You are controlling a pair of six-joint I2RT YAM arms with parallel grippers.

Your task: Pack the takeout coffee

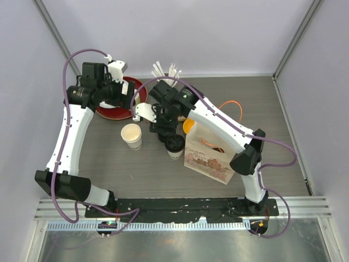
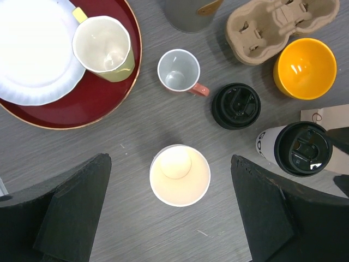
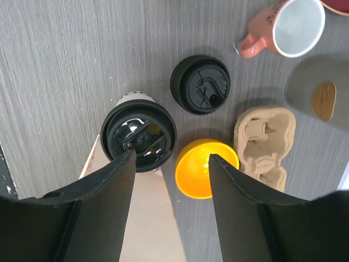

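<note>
Paper cups (image 2: 179,175), two, black lids (image 2: 236,105), two

Open paper cup (image 1: 131,135) left of lidded cup (image 1: 175,145); paper bag (image 1: 210,158) just right.

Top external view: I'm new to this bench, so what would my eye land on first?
A lidless cream paper cup stands mid-table. Right of it stands a matching cup with a black plastic lid, beside a floral-printed paper bag. A dark red round tray sits back left.
</note>
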